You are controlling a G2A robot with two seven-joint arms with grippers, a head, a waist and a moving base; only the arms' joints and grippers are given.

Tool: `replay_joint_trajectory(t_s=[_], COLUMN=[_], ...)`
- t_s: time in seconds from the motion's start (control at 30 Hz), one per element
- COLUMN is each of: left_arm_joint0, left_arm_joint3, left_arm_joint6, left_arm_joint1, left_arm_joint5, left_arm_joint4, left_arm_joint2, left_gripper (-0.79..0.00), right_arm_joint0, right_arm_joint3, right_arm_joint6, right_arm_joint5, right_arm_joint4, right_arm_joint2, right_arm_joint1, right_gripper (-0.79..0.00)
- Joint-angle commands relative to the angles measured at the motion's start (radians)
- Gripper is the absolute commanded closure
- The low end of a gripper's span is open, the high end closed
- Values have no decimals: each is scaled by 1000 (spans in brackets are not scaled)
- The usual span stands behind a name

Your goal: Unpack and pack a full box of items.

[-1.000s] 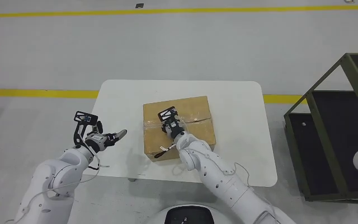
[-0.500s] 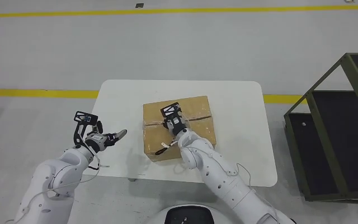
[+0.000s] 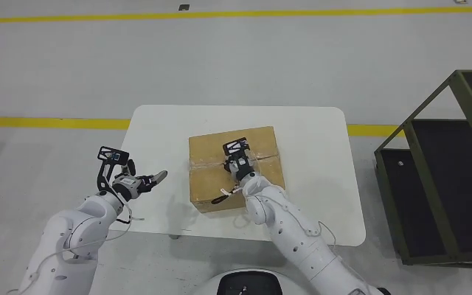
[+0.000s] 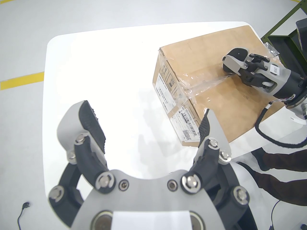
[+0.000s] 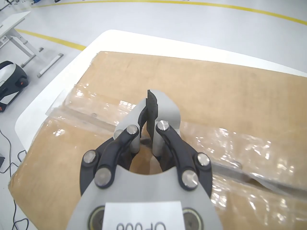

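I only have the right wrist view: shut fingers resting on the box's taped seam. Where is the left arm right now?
Observer: The left gripper hovers over the table near its edge, apart from the box.
Operator: Open or shut?
Observer: Open, with nothing between its fingers.
Operator: Does the tape carry on down the box's side over there?
Observer: Yes. In the left wrist view the tape runs over the top edge and down the side facing the left gripper, crinkled and standing off the cardboard, between the labels.
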Motion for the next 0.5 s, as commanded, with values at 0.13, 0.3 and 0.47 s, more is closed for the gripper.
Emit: replay_joint_trajectory(t_s=[0.13,0.3,0.47], left_arm_joint0=[0,0,0], left_arm_joint3=[0,0,0], left_arm_joint6=[0,0,0], left_arm_joint1=[0,0,0], left_arm_joint5=[0,0,0], left_arm_joint4=[0,0,0], left_arm_joint2=[0,0,0], left_gripper=[-785,-785,-785], right_arm_joint0=[-71,-124,-182], right_arm_joint3=[-93,-164,-245], right_arm_joint6=[53,90,119], right_arm_joint5=[19,30,32], right_arm_joint4=[-42,-64,-75], right_arm_joint2=[86,161,241], right_arm_joint1=[27,47,66], right_gripper=[0,0,0])
